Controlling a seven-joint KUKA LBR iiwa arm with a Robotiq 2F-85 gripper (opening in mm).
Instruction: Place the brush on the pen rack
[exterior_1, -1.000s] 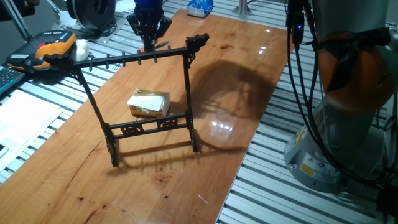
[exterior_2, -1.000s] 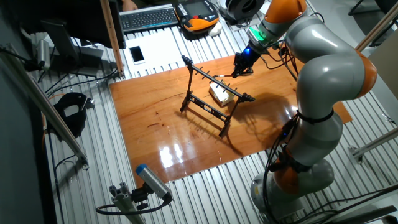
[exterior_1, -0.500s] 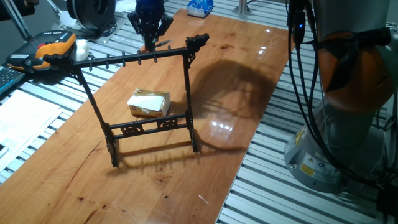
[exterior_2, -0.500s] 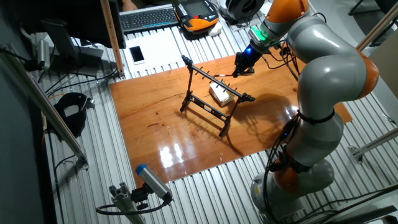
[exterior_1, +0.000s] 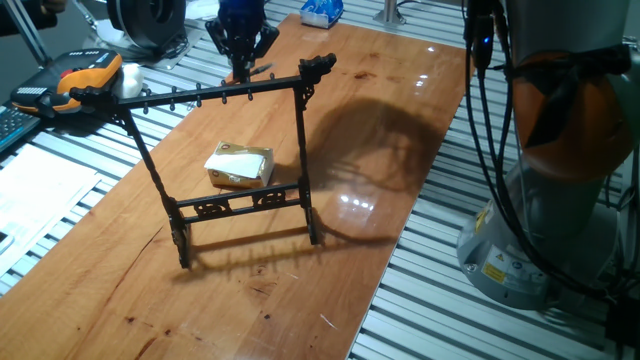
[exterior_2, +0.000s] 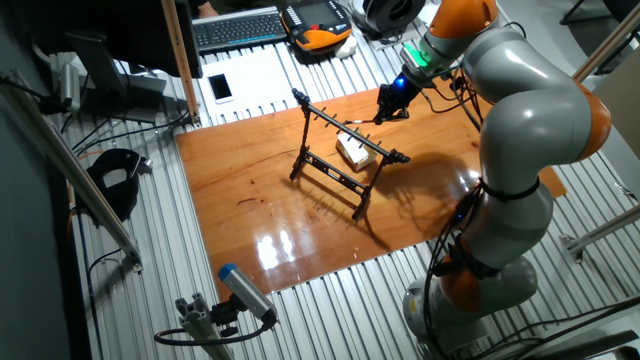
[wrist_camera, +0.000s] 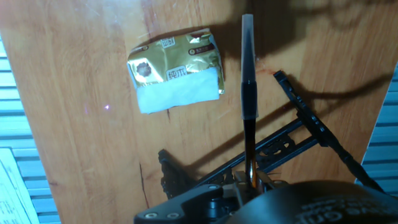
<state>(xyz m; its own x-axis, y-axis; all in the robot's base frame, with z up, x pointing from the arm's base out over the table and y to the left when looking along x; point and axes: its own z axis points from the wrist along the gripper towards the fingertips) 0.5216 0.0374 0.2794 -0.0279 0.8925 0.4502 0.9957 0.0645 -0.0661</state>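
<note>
Up at the far end of the wooden table (exterior_1: 380, 130) in one fixed view: dark gripper (exterior_1: 240, 62) pointing down behind the pen rack (exterior_1: 225, 150), just past its top bar. Fingers close together on something thin; brush (exterior_1: 257, 71) barely visible as a short sliver beside the fingertips. Pen rack upright near the table's middle, black, two slanted uprights, pegs along the top bar, fretwork rail low down. Small gold-wrapped packet (exterior_1: 240, 165) flat on the wood behind the rack's lower rail. Orange-and-black handheld device (exterior_1: 70, 82) off the table at the left edge.

Seen from the other fixed view: grey and orange arm (exterior_2: 525, 130) curving over the table's right side, gripper (exterior_2: 390, 103) above the board near the rack's far end. Pen rack (exterior_2: 345, 150) standing, packet (exterior_2: 355, 150) just beside it. Brush (exterior_2: 357, 124) a thin pale line leading from the gripper toward the rack. Keyboard (exterior_2: 240, 28) beyond the table.

From the hand view: brush (wrist_camera: 248, 87) clamped between the fingers at its thin end, dark handle running upward away from the camera, paler end farthest away, lifted off the wood. Packet (wrist_camera: 176, 70) to its left, pen rack (wrist_camera: 298, 134) lying across the lower right beneath it.
</note>
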